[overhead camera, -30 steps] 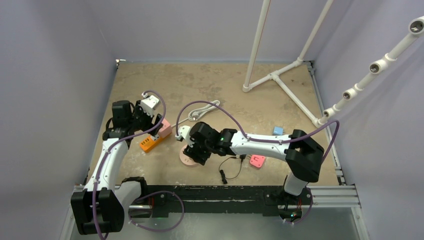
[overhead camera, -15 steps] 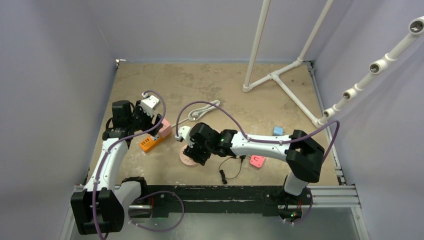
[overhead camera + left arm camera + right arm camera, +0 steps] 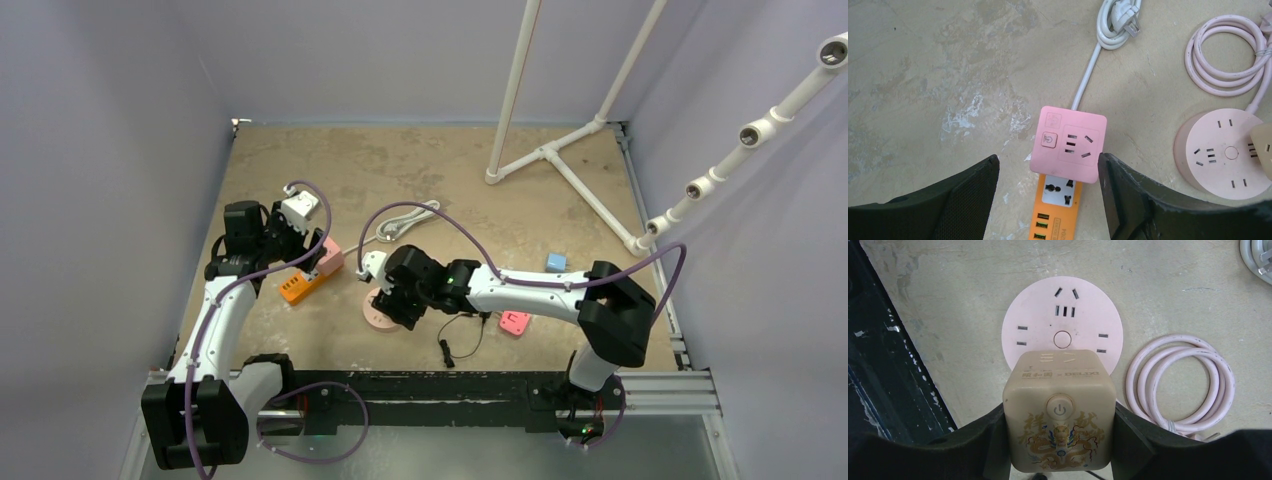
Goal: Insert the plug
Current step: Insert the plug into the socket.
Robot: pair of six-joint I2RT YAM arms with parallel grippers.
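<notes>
Worn bench (image 3: 450, 170). We find the right gripper (image 3: 1060, 440) clamping the beige cube plug (image 3: 1058, 390) over the round socket (image 3: 1038, 325), left gripper (image 3: 1048, 185) open; we advise squaring it up before pressing.

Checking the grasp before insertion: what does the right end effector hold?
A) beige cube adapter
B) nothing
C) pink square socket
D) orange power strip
A: the right wrist view shows the beige cube adapter clamped in the right end effector, above the round pink socket.

Tan table (image 3: 420, 170) — round socket (image 3: 1063, 320), orange strip (image 3: 300, 288)
</notes>
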